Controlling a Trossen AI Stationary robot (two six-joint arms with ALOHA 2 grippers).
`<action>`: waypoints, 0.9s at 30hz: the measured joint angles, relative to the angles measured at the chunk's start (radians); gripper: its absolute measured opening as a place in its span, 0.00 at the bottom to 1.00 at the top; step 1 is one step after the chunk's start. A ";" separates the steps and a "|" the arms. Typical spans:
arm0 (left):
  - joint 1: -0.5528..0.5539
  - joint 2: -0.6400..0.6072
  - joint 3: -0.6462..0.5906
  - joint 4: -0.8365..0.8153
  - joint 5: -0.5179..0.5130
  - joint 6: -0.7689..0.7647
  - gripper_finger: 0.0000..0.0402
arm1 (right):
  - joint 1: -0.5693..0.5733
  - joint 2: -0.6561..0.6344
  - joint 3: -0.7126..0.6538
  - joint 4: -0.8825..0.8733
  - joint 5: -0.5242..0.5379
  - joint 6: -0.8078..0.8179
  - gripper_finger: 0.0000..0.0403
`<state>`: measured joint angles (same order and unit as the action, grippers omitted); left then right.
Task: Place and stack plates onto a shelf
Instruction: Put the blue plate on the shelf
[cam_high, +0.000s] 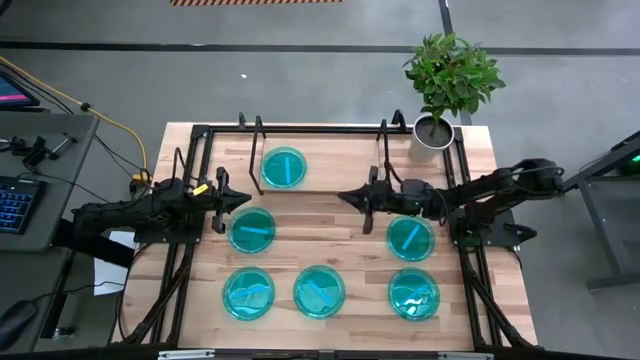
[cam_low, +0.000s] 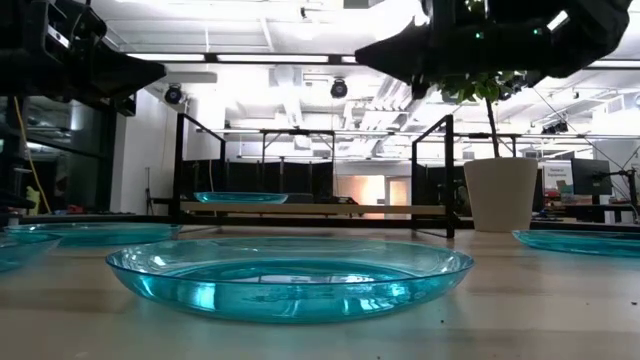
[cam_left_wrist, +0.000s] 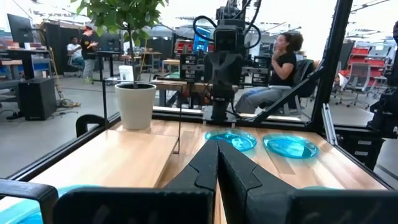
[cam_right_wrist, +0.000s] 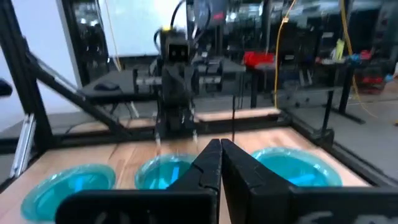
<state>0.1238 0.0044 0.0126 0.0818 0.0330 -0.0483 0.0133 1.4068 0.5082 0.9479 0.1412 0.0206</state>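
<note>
High view: one plate (cam_high: 284, 167) on the shelf (cam_high: 330, 165), left half; five plates (cam_high: 320, 291) lie on the table (cam_high: 480, 150). Left gripper (cam_high: 243, 199) and right gripper (cam_high: 346, 197) face each other above the middle — both empty.
Low view: nearest plate (cam_low: 290, 277) lies flat up front.
Wrist views: fingers (cam_left_wrist: 217, 163) pinched together on both — nothing held.

Looking straight down from high above onto the whole light-wood counter (cam_high: 330, 215). Level with the surface, very close behind one round translucent cyan plastic plate (cam_low: 290, 280), facing the low wooden shelf (cam_low: 320, 209) and the room. Riding each wrist, facing inward toward the opposite arm. Shared by high, low and left wrist: the white-potted green plant (cam_high: 445, 85).
</note>
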 joint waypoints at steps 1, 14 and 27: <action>0.000 0.000 0.000 0.000 0.000 0.000 0.00 | 0.002 -0.001 -0.003 0.005 0.002 -0.001 0.00; -0.004 0.005 0.000 0.000 -0.017 -0.142 0.02 | 0.000 -0.001 0.009 -0.046 0.003 -0.002 0.00; -0.157 0.343 0.028 0.211 -0.091 -0.092 0.27 | 0.000 0.000 0.009 -0.047 0.002 -0.003 0.00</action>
<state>-0.0335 0.3470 0.0402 0.2928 -0.0578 -0.1402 0.0132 1.4067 0.5171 0.9009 0.1436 0.0177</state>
